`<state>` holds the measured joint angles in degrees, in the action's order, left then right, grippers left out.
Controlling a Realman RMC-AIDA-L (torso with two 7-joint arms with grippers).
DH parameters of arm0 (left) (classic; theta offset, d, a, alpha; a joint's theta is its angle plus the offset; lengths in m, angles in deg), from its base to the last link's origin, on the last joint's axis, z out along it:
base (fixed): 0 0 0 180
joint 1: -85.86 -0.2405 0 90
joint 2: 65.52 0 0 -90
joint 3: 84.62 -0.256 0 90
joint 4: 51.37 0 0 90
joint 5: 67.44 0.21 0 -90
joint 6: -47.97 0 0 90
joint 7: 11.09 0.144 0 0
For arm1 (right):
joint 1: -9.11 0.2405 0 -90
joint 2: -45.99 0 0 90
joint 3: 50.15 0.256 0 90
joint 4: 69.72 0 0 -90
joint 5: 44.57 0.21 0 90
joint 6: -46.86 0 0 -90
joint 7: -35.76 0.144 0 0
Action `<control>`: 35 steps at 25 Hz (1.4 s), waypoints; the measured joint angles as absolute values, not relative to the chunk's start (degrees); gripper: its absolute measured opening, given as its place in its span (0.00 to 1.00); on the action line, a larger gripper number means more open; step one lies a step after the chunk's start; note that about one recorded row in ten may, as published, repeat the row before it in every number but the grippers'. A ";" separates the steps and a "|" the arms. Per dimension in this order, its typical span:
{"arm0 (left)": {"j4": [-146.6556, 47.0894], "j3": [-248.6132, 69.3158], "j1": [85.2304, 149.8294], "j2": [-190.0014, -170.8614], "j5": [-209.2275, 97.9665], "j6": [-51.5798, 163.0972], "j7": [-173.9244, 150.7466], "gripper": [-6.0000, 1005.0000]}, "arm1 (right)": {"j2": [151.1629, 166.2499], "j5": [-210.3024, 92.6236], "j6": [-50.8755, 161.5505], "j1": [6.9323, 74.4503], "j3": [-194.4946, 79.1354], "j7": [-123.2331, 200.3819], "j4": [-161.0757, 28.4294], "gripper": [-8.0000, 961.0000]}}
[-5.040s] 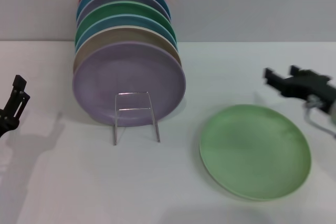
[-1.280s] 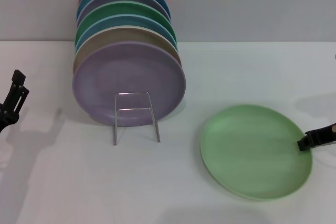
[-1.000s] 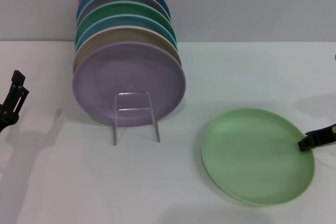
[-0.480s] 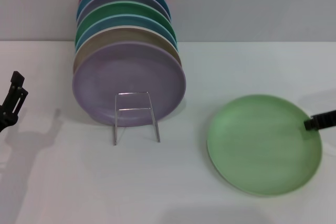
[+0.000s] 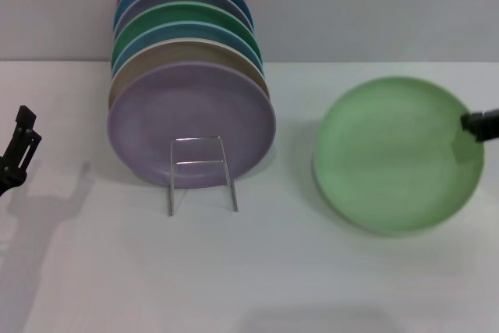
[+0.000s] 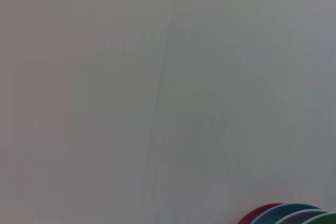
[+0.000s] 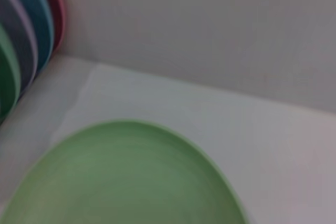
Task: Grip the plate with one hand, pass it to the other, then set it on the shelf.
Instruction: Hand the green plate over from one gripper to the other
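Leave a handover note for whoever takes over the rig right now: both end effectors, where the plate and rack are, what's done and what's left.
Right end effector: shut on the right rim of the pale green plate, holding it tilted toward the head camera.
Left end effector: at the far left edge, low over the table, carrying nothing; I cannot tell how its fingers stand.
Wire plate rack: left of centre, with a row of plates leaning in it, the lilac plate at the front.
Done: the plate is gripped.
Left: pass it to the left end effector, then set it in the rack.
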<state>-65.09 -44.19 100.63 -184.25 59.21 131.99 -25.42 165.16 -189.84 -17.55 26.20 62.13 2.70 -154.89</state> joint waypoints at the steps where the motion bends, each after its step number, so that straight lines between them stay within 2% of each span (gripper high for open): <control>1: -65.04 -44.19 100.72 -184.25 59.20 131.99 -25.42 0.79 | 165.20 -189.20 -16.06 25.67 62.11 2.18 -155.13 0.03; 28: -65.09 -44.19 101.05 -184.17 59.21 131.98 -25.38 0.78 | 165.19 -185.44 18.08 21.61 49.12 -5.93 -150.28 0.03; 35: -65.02 -44.19 101.07 -184.17 59.21 131.98 -25.47 0.78 | 165.22 -186.61 32.31 18.48 40.88 -6.06 -149.62 0.03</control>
<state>-65.02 -44.19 101.07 -184.17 59.21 131.98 -25.47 165.22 -186.61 32.31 18.48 40.88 -6.06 -149.62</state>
